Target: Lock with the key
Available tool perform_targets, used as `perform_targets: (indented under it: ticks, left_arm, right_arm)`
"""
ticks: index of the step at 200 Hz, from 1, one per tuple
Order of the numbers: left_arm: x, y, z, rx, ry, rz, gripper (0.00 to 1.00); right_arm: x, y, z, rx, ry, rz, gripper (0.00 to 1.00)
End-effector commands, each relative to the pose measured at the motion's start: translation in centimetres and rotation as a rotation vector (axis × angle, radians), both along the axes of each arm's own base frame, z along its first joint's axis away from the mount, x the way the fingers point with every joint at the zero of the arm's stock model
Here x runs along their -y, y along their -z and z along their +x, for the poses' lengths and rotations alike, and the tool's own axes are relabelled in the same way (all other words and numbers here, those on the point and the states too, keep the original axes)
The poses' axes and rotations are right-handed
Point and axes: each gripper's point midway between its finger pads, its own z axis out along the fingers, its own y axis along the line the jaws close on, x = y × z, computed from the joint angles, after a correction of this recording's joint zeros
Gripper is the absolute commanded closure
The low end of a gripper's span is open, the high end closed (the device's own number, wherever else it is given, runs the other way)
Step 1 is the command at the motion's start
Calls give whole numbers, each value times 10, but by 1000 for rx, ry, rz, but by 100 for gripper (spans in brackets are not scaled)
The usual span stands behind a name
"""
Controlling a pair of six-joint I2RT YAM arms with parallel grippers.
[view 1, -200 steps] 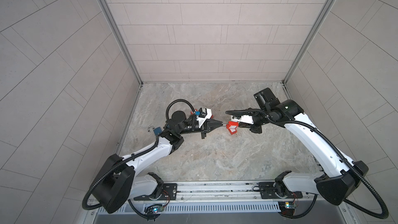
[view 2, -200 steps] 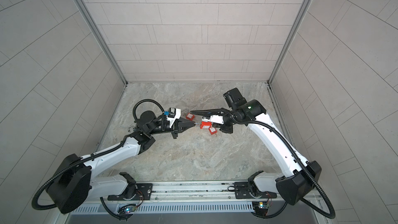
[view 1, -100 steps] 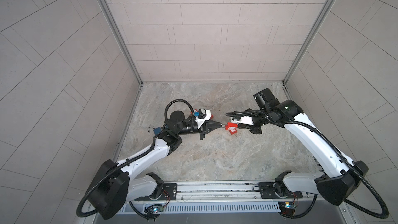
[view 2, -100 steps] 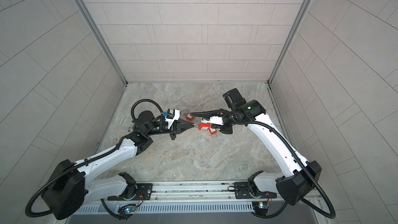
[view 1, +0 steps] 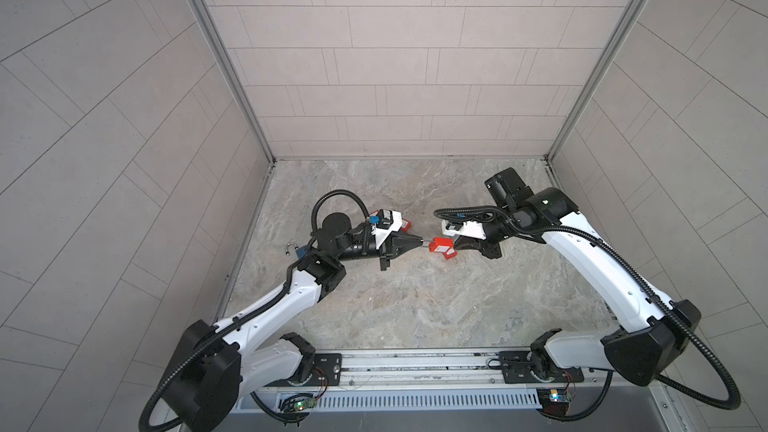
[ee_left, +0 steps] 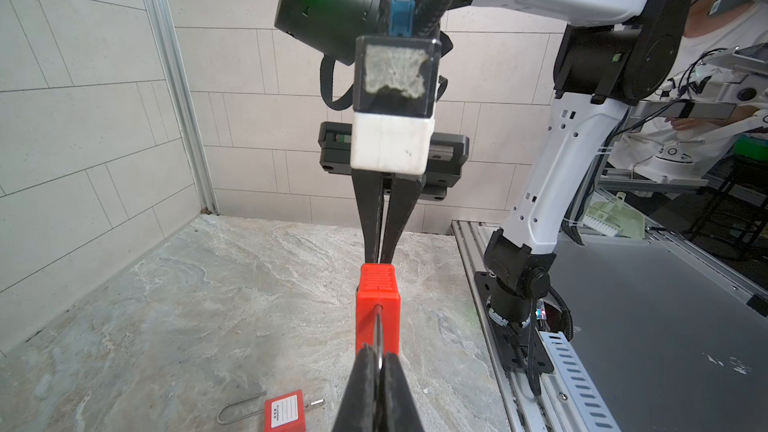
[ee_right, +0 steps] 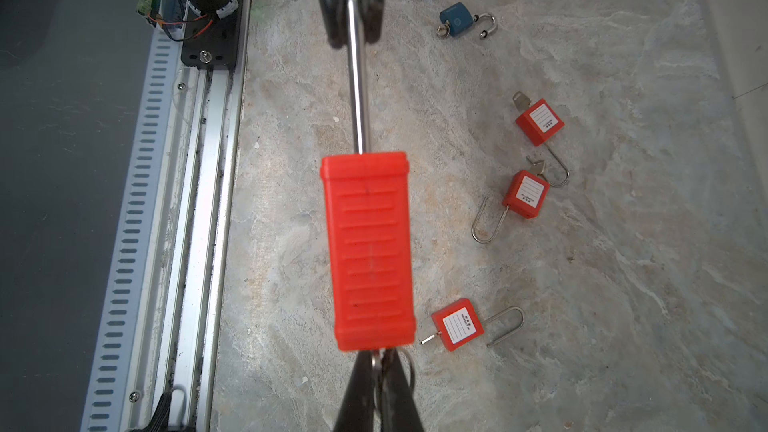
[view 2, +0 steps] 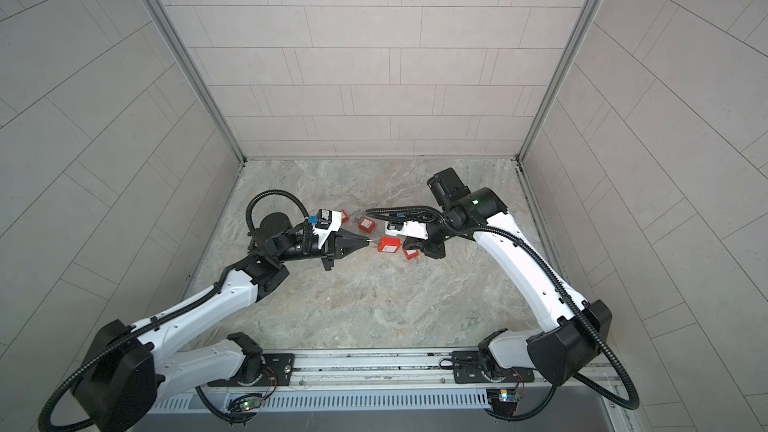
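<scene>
The left fingers [ee_left: 360, 392] are clenched on the steel shackle [ee_left: 379, 328] of a red padlock [ee_left: 376, 305]. The right fingers [ee_right: 358, 401] are clenched on the key [ee_right: 376, 361] at the opposite end of the body. The red padlock thus hangs in the air between the two arms, clear of the table [ee_right: 602, 326] and near its middle.

It looks small, rigid and probably light. The ribbed plastic body should give good purchase, while the round, smooth shackle may twist or slide in a pinch. The thin key is best taken flat across its head, so a turn carries through.

Its long axis runs roughly level from one pair of fingers to the other, with the shackle end toward the left arm and the keyway end toward the right. I cannot tell whether the shackle is pushed fully home.

Further out, spare red padlocks [ee_right: 457, 324] and blue padlocks [ee_right: 457, 20] lie on the table.
</scene>
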Motion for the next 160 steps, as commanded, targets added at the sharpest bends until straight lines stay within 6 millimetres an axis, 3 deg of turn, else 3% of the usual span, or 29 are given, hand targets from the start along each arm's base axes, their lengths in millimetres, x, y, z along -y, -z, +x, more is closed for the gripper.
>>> perform_targets:
  ticks: [1, 72, 131, 160]
  left_arm:
    - [-11, -31, 5, 109, -50, -56, 100]
    - [-14, -33, 5, 146, -60, -47, 100]
    - [-19, -29, 9, 113, -65, -23, 100]
    - [-19, -18, 13, 23, -51, 46, 100]
  right_arm:
    - [18, 11, -15, -51, 27, -67, 99]
    - [17, 15, -22, -145, 19, -70, 100]
    - [33, 31, 1, -67, 143, -137, 100]
    - [46, 41, 19, -34, 307, -167, 100]
